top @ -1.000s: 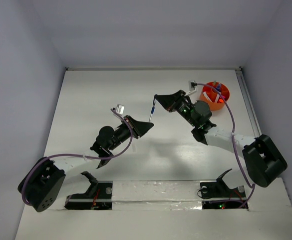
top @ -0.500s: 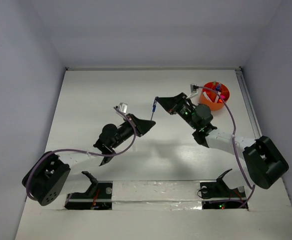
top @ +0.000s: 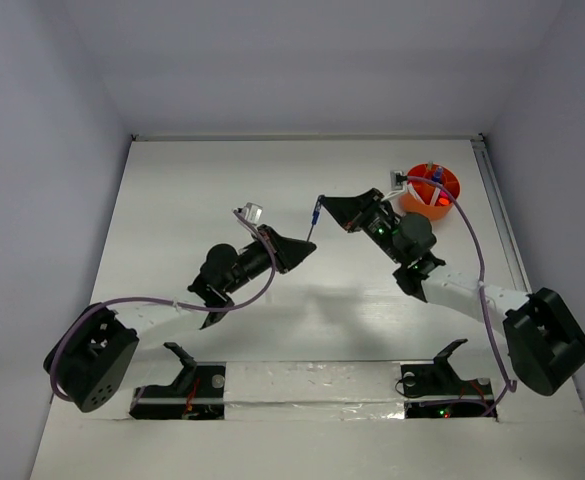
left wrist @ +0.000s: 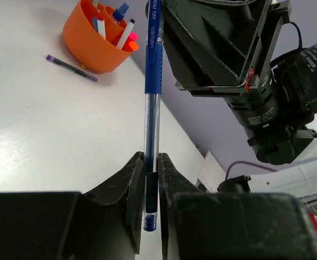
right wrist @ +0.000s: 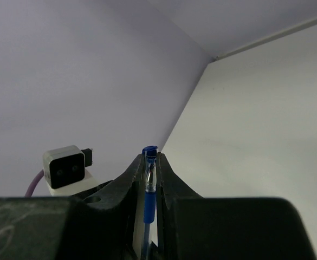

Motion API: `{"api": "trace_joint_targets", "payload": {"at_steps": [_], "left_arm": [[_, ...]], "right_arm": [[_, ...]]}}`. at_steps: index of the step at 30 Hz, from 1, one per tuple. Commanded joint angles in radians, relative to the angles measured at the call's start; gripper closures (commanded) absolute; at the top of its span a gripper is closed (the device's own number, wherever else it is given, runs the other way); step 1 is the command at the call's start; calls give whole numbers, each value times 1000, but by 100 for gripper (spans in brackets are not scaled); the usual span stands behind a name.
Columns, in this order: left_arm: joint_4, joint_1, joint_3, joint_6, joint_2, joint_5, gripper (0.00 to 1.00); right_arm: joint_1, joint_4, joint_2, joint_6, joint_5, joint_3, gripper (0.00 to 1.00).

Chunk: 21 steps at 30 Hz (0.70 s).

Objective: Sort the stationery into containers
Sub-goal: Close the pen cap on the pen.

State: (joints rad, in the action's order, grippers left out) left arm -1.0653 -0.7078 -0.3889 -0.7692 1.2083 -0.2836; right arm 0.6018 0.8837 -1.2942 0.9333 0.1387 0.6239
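Observation:
A blue gel pen with a clear barrel is held in the air between both grippers above the middle of the table. My left gripper is shut on its lower end. My right gripper is shut on its upper, capped end. The orange cup stands at the back right, just behind the right wrist, with several markers and pens in it. In the left wrist view the cup sits at the top left. A thin purple pen lies on the table beside it.
The left wrist's white camera block shows to the left of the right gripper's fingers. Purple cables run along both arms. The side walls enclose the white table. A rail runs along its right edge.
Both grippers have shifted a little to the right and towards the cup, with the pen between them. The right arm's base link has swung right.

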Motion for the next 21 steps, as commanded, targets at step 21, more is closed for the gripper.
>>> {"api": "trace_joint_targets", "payload": {"at_steps": [21], "left_arm": [[45,13,-252,53,-70,69,100]], "right_arm": [[145,-108,75,-108,239,-225,100]]}}
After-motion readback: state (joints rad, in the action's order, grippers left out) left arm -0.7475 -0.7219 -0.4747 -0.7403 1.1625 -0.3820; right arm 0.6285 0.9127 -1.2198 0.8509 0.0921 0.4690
